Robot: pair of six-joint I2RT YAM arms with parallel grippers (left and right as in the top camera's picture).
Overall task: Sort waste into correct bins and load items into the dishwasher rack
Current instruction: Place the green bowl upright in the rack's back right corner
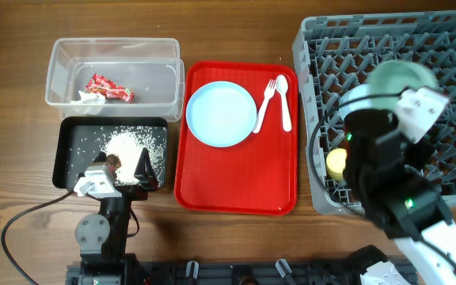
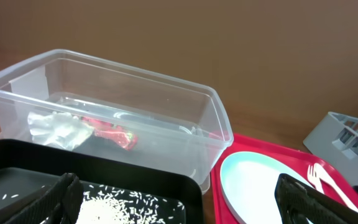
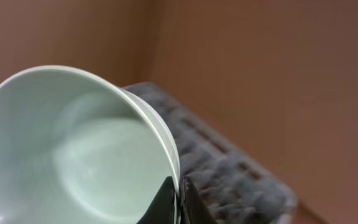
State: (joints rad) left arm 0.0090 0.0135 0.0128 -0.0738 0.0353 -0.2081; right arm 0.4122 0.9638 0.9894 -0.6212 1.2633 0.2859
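My right gripper [image 3: 179, 196]: clamped on the rim of the mint green bowl [image 3: 73, 149], one finger inside the wall and one outside, so the bowl hangs tilted with its hollow turned sideways
Why that hold: I judge a rim pinch lets me lower the bowl on edge between the pegs rather than flat on top of them
Below the bowl: the dishwasher rack [image 1: 450, 47], with the bowl held above its middle and not yet resting on it
Already in the rack: a small yellow cup [image 1: 336, 164] near the left wall
My left gripper [image 2: 179, 205]: fingers spread apart, holding nothing, hovering low over the black tray [image 1: 62, 158]
In that tray: loose rice [image 1: 133, 146] and a small brown lump [image 1: 113, 161], the food waste kept together
Behind it: the clear tub [image 2: 219, 118] with the red wrapper [image 2: 107, 132] and crumpled napkin [image 2: 55, 127], the dry waste kept apart
Left to load: the pale blue plate [image 1: 222, 113], fork [image 1: 266, 103] and spoon [image 1: 283, 101], waiting on the red serving tray [image 1: 236, 182] between bins and rack
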